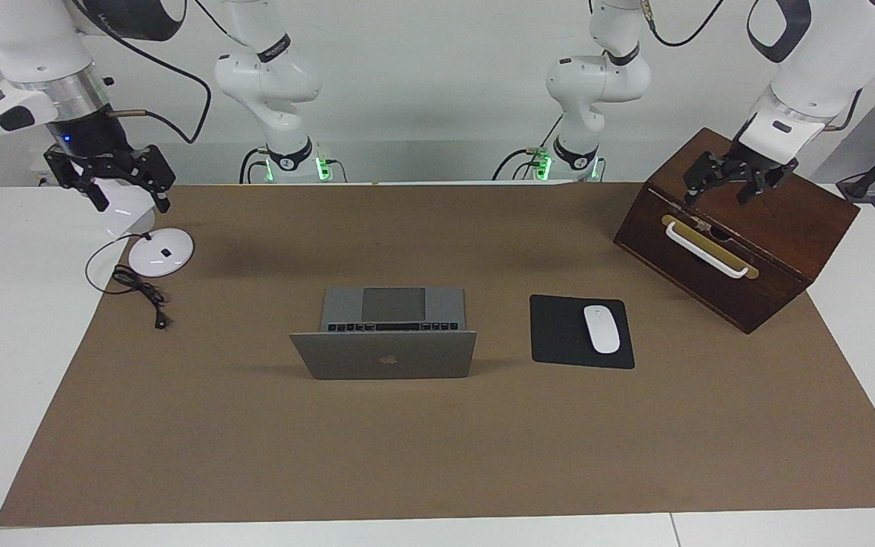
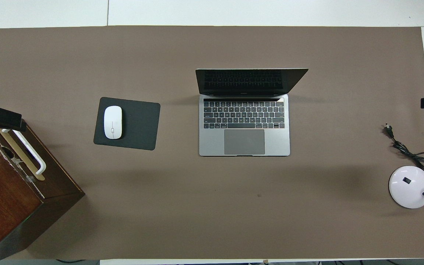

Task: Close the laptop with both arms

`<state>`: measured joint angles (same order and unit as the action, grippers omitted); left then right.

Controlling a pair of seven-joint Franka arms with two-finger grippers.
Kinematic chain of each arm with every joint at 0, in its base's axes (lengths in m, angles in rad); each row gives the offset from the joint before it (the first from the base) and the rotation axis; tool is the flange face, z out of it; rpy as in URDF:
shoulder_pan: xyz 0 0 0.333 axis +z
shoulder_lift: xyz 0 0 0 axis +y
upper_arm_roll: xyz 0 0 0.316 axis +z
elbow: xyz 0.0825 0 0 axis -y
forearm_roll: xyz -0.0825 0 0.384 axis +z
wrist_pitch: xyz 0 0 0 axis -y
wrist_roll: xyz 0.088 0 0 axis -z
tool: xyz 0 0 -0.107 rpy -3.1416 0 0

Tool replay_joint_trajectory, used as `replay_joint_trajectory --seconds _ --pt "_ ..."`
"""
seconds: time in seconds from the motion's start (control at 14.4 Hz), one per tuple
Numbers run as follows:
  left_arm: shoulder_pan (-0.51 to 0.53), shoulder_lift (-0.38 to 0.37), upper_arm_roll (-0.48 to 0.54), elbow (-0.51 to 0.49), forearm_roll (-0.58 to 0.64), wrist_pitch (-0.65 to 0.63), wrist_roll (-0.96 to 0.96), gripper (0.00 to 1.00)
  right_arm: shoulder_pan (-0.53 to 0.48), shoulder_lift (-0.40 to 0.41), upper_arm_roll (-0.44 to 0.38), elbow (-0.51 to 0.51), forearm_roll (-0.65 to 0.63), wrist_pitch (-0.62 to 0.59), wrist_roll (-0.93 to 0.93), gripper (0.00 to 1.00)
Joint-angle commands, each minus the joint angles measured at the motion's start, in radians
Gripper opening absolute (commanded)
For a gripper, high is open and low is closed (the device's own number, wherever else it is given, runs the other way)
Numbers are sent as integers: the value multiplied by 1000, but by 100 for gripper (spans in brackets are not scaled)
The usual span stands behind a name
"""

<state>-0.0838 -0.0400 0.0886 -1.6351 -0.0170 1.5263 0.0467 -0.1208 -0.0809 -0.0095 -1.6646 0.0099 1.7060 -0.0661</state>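
Note:
The laptop sits open in the middle of the brown mat. Its lid stands upright with the logo side turned away from the robots, and the keyboard and trackpad lie on the side nearer the robots. My left gripper hangs open over the wooden box at the left arm's end of the table, well apart from the laptop. My right gripper hangs open over the desk lamp at the right arm's end, also well clear of the laptop. Neither gripper holds anything.
A dark wooden box with a white handle stands at the left arm's end. A black mouse pad carrying a white mouse lies beside the laptop. A white lamp base and its black cable lie at the right arm's end.

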Motion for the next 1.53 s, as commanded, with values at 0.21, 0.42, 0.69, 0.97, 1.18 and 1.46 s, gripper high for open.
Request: replay_joint_trajectory --seconds 0.21,0.42,0.69,0.97,1.18,1.46 --pt "10 -8 -3 0 -1 9 16 100 -8 -3 6 -7 2 6 -4 100" --pt "12 -9 -3 -2 -1 11 18 100 -7 -5 6 -7 2 6 -3 100" --pt "10 -9 -3 -2 -1 41 10 100 -10 -5 6 -7 2 4 -7 100" --pt "10 -11 -3 -2 -1 55 2 100 -10 -5 6 -7 2 6 -9 100" --pt "7 -9 -4 -2 0 64 4 100 -8 -3 6 -6 2 11 -4 100" --pt "9 -11 -6 -8 0 81 2 100 -7 -3 6 -7 2 11 -3 100"
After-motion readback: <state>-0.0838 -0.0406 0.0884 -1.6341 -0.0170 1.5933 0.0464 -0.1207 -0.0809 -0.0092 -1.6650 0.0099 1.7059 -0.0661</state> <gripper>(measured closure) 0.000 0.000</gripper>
